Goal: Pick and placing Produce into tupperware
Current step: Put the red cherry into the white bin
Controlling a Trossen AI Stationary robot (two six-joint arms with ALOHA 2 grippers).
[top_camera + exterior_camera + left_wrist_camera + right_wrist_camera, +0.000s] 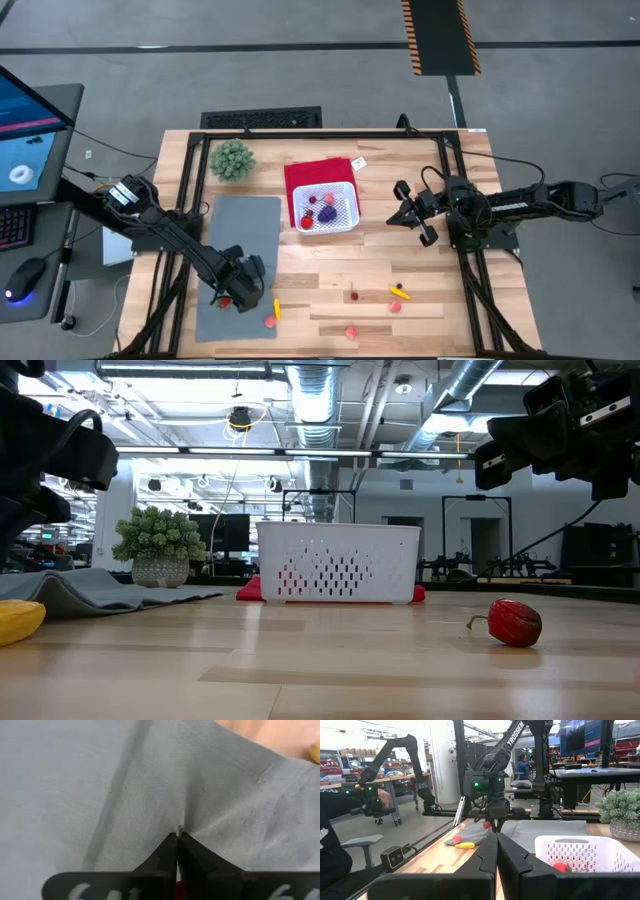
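At the table's centre you have the white latticed tupperware point(328, 209) on a red cloth point(306, 176), holding red, pink and one purple produce. At seven o'clock your left gripper point(225, 297) is clamped shut beside a small red piece over the grey mat point(240, 235). Loose pieces point(352, 331) lie around five o'clock. At three o'clock your right gripper point(410, 216) hangs closed, empty.

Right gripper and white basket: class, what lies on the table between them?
Only bare wood separates the right gripper from the white basket; the high view shows it.
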